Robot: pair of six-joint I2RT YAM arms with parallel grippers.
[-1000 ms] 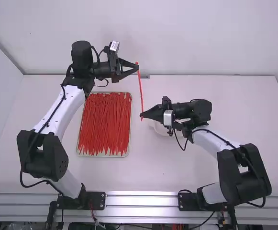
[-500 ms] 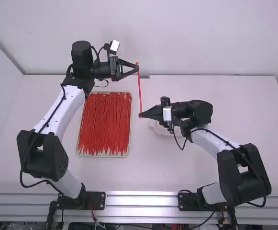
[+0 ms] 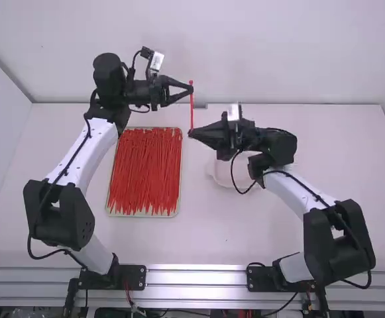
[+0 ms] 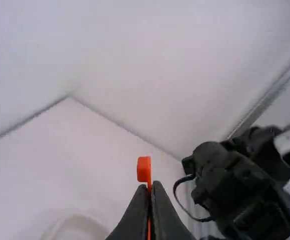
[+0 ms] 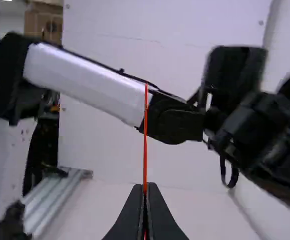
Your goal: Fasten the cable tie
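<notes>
High view: the left arm stretches to the far edge of the table (image 3: 338,139), with the left gripper (image 3: 186,93) clamped on the head end of the tie (image 3: 191,109). The right arm bends inward and the right gripper (image 3: 191,132) pinches the tail. The tie is held level in the air, just beyond the far corner of the tray (image 3: 180,199).

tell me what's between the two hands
Just the red cable tie, running straight from the left hand to the right hand, both shut on it; the high view shows it.
</notes>
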